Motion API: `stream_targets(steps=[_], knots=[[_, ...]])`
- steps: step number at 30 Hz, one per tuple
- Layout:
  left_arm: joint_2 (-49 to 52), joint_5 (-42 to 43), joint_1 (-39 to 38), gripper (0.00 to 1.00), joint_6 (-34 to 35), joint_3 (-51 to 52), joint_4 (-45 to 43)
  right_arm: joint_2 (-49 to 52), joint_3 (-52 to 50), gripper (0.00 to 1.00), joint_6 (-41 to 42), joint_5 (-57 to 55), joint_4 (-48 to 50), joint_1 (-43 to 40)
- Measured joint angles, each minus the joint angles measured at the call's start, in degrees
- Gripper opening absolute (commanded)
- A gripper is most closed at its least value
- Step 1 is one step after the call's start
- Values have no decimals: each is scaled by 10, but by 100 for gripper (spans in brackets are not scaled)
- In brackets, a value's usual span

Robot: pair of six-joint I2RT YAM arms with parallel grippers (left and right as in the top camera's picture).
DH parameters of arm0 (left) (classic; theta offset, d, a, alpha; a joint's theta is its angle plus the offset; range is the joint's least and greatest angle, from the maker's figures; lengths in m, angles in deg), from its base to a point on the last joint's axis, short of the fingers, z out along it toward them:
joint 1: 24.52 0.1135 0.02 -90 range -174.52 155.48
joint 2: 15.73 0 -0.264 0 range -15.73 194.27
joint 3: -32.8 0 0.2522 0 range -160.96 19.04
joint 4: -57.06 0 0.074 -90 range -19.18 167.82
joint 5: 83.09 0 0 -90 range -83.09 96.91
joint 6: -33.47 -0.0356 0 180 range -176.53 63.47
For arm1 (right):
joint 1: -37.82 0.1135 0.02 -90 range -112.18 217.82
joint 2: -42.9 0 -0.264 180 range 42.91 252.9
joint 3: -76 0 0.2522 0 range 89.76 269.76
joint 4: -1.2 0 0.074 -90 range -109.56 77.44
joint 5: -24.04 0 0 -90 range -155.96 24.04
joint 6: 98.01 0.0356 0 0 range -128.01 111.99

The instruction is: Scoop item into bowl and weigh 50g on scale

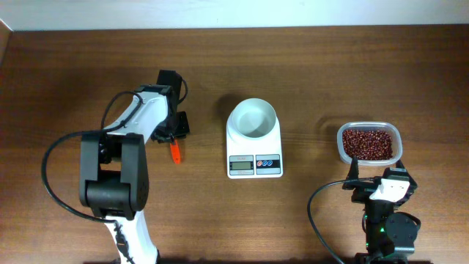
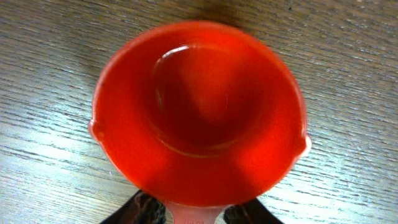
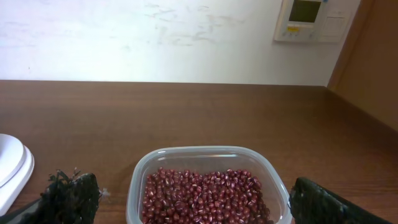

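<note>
The left gripper (image 2: 196,211) clasps the red scoop (image 2: 199,106); the beans (image 1: 368,142) lie well right, beyond the scale (image 1: 254,158), nearer the splayed right gripper (image 3: 186,205).

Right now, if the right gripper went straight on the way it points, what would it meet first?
The clear tub of beans, lying straight ahead between its open fingers; depth is hard to judge, but nothing lies nearer.

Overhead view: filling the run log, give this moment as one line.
left gripper shut on scoop, empty | right gripper open by tub | beans in tub | bowl empty on scale
</note>
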Motion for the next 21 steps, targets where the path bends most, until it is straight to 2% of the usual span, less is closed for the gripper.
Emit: stream_targets(steps=[1, 4, 7, 9, 11, 12, 13, 17, 21], knots=[[0, 0, 0, 23, 1, 0, 0, 0, 0, 99, 0, 0, 0, 0], [0, 0, 0, 23, 2, 0, 0, 0, 0, 98, 0, 0, 0, 0], [0, 0, 0, 15, 3, 0, 0, 0, 0, 99, 0, 0, 0, 0], [-5, 0, 0, 14, 5, 0, 0, 0, 0, 99, 0, 0, 0, 0], [-32, 8, 0, 8, 5, 0, 0, 0, 0, 99, 0, 0, 0, 0], [-49, 18, 0, 1, 5, 0, 0, 0, 0, 99, 0, 0, 0, 0], [-65, 30, 0, 0, 6, 1, 0, 0, 0, 99, 0, 0, 0, 0], [-131, 107, 16, 0, 44, 1, -6, 0, 0, 99, 0, 0, 0, 0], [-148, 273, 57, 0, 73, 1, -58, 0, 0, 99, 0, 0, 0, 0]])
